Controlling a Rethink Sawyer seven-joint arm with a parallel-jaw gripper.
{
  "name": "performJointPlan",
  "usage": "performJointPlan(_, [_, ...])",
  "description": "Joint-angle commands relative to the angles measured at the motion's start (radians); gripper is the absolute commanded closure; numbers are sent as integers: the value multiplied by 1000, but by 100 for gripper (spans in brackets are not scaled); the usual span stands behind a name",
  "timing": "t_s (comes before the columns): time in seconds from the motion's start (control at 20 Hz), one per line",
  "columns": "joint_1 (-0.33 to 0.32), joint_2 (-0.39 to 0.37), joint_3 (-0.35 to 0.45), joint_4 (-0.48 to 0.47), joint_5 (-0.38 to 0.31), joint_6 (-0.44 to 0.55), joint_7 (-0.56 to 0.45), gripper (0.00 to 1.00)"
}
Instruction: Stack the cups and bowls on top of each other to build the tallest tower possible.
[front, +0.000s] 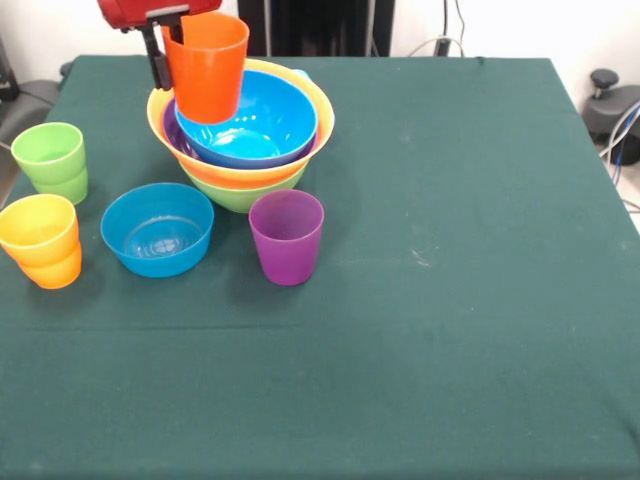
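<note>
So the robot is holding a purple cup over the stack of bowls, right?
Not quite: the cup held by the gripper above the stack of bowls is orange, as the front view shows. The purple cup stands on the table in front of the stack.

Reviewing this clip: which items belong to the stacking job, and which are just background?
Job: orange cup held by the gripper, tower, loose blue bowl, purple cup, green cup, yellow cup.
Background: cables beside the table.
</note>
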Motion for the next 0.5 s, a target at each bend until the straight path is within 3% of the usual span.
performJointPlan(0.05, [54, 5, -33, 41, -93, 0, -222, 100])
performJointPlan(0.5, [46, -3, -43, 122, -122, -63, -179, 100])
